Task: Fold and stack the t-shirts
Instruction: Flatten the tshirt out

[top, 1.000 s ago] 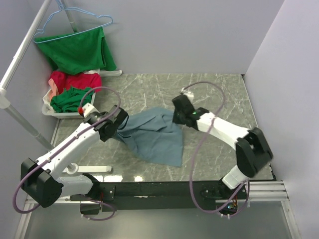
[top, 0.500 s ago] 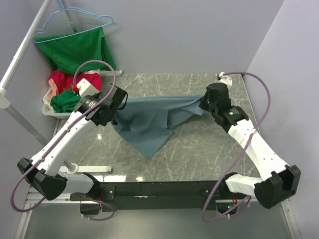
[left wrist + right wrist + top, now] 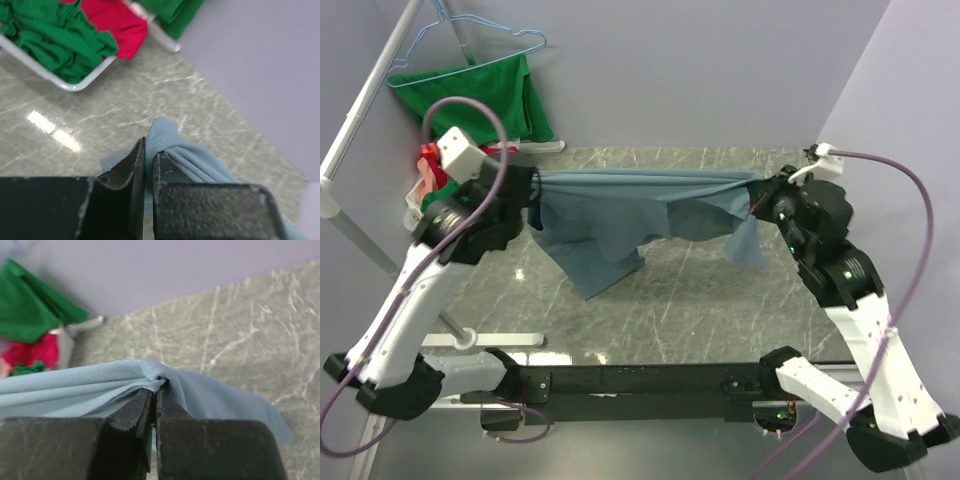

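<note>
The left claw (image 3: 148,150) is closed on a thin, bunched edge of the dusty grey-blue soft cloth t-shirt (image 3: 620,215), and only a small fold shows past its tips. The right claw (image 3: 156,390) is clamped the same way on a gathered ridge of that shirt.

Between the two claws the shirt's upper edge runs taut as a narrow band, raised above the grey marble-patterned table (image 3: 720,300). Below the band the cloth hangs unevenly, with a long tongue nearer the left claw and a short flap just under the right claw. I cannot tell whether the tongue touches the table.

The main risk looks like slippage. Both pinches seem shallow, so any further pull apart could drag the edge out of one claw and leave the shirt swinging from the other.

The lopsided drape also suggests the grips are not on matching corners. Lowered like this, the shirt would probably land twisted and fold crooked.

Beyond the left claw, away from the right one, sits a white shallow tray (image 3: 60,82) holding a crumpled red shirt (image 3: 117,22) and a crumpled green shirt (image 3: 55,45). A swing that way could snag them.
</note>
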Controlling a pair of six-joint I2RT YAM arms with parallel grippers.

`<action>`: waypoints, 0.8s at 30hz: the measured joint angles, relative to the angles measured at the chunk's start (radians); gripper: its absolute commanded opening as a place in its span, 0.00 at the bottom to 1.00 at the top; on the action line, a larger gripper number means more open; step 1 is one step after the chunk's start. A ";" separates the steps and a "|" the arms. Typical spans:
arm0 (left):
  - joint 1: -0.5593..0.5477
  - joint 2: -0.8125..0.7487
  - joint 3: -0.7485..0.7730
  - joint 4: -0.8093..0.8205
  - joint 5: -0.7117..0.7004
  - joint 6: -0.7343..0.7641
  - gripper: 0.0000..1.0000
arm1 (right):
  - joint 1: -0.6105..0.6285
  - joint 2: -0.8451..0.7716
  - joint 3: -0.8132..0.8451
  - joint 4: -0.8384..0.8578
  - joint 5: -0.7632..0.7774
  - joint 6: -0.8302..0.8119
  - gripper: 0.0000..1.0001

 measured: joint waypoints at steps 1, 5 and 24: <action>-0.002 -0.018 0.009 0.007 0.002 0.016 0.01 | 0.000 -0.019 0.009 -0.005 -0.010 0.000 0.00; -0.007 -0.113 0.039 0.042 0.033 0.089 0.01 | 0.001 -0.097 0.032 -0.034 -0.065 0.001 0.00; 0.019 0.044 -0.005 0.310 -0.028 0.259 0.01 | -0.020 0.110 -0.109 0.154 -0.041 0.146 0.00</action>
